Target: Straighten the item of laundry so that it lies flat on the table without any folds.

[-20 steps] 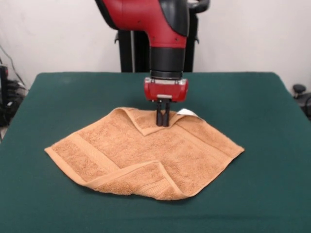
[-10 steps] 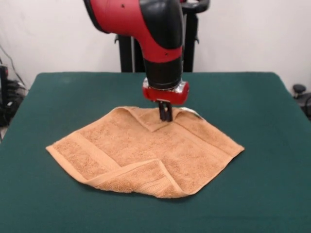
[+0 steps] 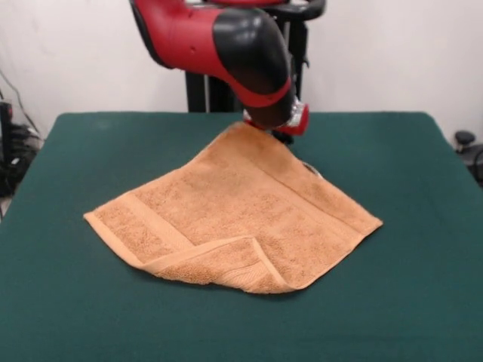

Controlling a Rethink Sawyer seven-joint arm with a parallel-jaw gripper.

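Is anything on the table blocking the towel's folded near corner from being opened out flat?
Nothing visible does. The dark green felt table around the orange-tan terry towel is bare, and the red gripper is over its far corner.

Stood before a plain off-white wall (image 3: 392, 53); dark cables and equipment (image 3: 13, 151) at left edge, small black knob-like object (image 3: 465, 139) at right.

Orange-tan towel (image 3: 241, 211), woven border bands; dark green table (image 3: 407, 302).
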